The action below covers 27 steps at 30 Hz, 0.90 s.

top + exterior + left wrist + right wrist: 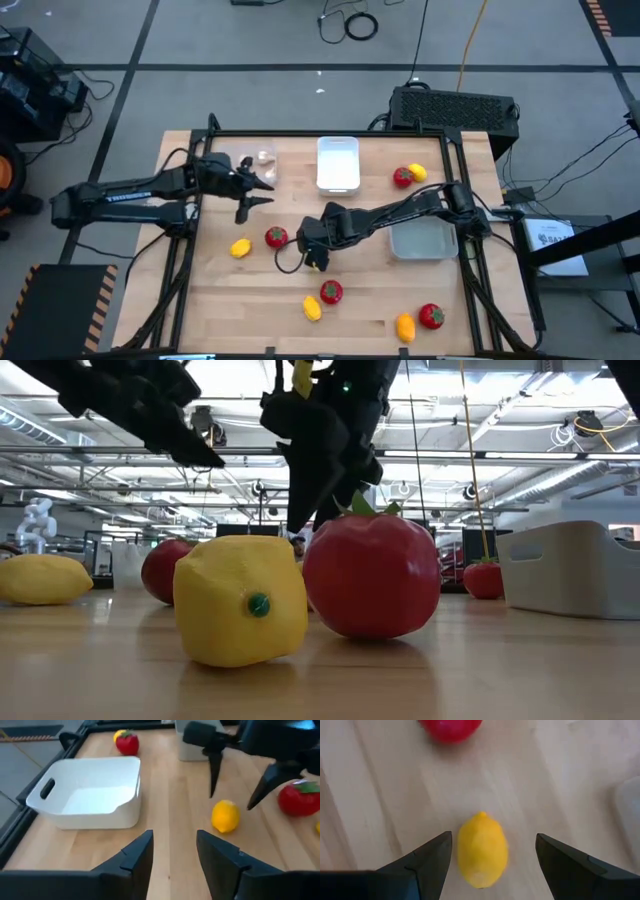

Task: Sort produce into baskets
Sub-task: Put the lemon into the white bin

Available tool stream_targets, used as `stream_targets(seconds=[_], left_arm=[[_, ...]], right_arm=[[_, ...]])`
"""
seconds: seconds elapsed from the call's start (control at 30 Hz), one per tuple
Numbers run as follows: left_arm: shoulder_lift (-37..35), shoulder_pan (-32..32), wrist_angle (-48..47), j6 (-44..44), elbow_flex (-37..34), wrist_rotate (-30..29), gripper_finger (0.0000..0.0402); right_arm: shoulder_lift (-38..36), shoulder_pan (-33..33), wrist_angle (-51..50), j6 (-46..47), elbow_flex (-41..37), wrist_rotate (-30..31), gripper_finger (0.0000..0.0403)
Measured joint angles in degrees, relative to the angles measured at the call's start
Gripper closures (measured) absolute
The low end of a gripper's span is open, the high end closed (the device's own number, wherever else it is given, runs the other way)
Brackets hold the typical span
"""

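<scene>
Nearest the low camera, I found a yellow piece (240, 600) touching a tomato (372, 574) on the table (360, 310). My right gripper (492, 857) hung over mid-table, fingers spread wide and empty, with a lemon (482, 850) lying on the wood between them and a red tomato (451, 729) just ahead. My left gripper (172, 850) stood near the clear basket (256, 163), fingers (137, 852) parted and holding nothing. Ahead of it lay the white basket (90, 790), empty as far as I could see. Beside my right arm sat the grey basket (424, 240). Other tomatoes and yellow pieces lay loose on the table, outside all baskets.
</scene>
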Motion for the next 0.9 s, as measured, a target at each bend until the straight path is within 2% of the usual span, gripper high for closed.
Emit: stream_targets(seconds=[0.17, 0.6, 0.9], left_arm=[[1.04, -0.04, -0.20, -0.02, 0.00, 0.49, 0.0222], [1.02, -0.02, -0.17, -0.07, 0.00, 0.97, 0.0221], [1.02, -0.02, 0.09, -0.05, 0.00, 1.00, 0.0221]], right_arm=[[1.31, -0.15, 0.74, -0.02, -1.37, -2.33, 0.0126], [1.71, -0.22, 3.31, 0.00, -2.54, -3.25, 0.0126], [6.14, -0.95, 5.02, -2.08, -2.54, -3.27, 0.0126]])
